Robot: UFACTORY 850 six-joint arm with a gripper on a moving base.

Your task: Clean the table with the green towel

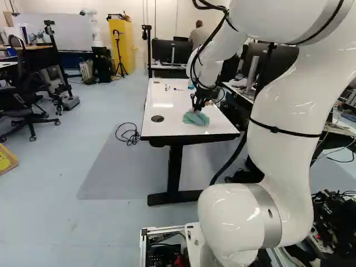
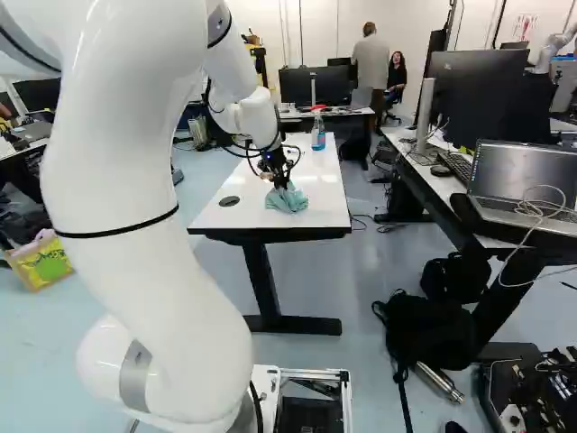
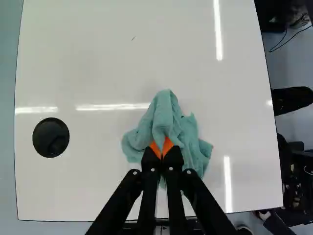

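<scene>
End effector, fingertips nearly together, pinches the green towel mid-cloth, presumably so spread folds wipe the bench.

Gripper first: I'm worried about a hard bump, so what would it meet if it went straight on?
The gripper already touches the green towel, so more of its folds come first, then probably the white tabletop; the cloth's depth is unclear.

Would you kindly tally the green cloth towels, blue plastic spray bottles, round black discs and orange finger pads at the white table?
Green cloth towel: 1
Blue spray bottle: 1
Round black discs: 2
Orange end effector pads: 2
Total: 6
</scene>
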